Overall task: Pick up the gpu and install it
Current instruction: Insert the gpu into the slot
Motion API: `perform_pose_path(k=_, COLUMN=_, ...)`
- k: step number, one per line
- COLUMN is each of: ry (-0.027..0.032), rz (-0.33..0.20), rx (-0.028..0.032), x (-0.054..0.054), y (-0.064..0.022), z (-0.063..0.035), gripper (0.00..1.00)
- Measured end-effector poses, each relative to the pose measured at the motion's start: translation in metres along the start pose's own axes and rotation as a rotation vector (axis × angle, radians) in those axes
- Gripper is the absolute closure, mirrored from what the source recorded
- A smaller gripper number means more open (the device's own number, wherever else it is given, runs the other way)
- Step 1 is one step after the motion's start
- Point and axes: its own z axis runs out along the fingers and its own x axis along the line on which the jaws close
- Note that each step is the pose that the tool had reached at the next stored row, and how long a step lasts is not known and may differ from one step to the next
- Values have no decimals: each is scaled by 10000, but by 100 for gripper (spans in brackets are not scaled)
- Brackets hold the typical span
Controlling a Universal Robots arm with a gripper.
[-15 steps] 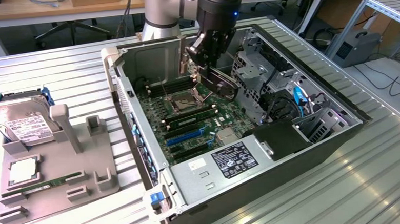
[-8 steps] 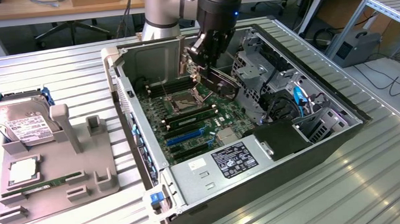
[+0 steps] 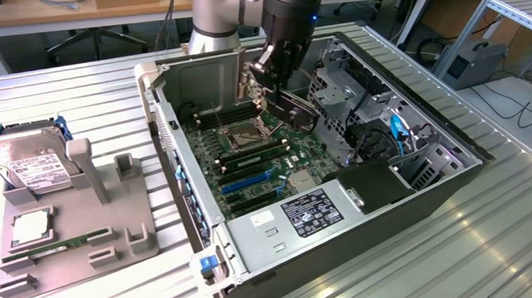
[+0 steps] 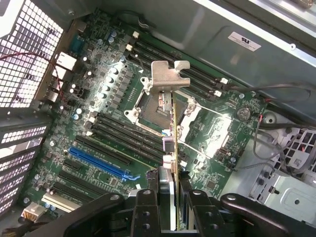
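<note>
My gripper (image 3: pixel 276 77) is inside the open computer case (image 3: pixel 176 92), above the motherboard (image 3: pixel 248 157), and is shut on the gpu (image 3: pixel 296 112). The gpu hangs tilted over the CPU socket area, clear of the board. In the wrist view the gpu (image 4: pixel 174 143) appears edge-on as a thin green board with its silver bracket (image 4: pixel 170 76) at the far end. It is clamped between my two black fingers (image 4: pixel 148 207). The blue expansion slot (image 4: pixel 98 160) lies off to one side of the card on the motherboard (image 4: pixel 108 98), and the card is not above it.
A grey fixture tray (image 3: pixel 115 225) on the exterior view's left holds a hard drive (image 3: pixel 35 168), a CPU (image 3: pixel 29 226) and a RAM stick (image 3: pixel 57 245). Inside the case are the power supply (image 3: pixel 310 211), a drive cage (image 3: pixel 336 91) and loose cables (image 4: pixel 276 143).
</note>
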Motion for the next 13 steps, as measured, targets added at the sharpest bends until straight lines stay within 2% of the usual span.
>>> perform_pose_path(k=13, ry=-2, rz=-539, rx=-15, x=0, y=0, z=0, gripper=73)
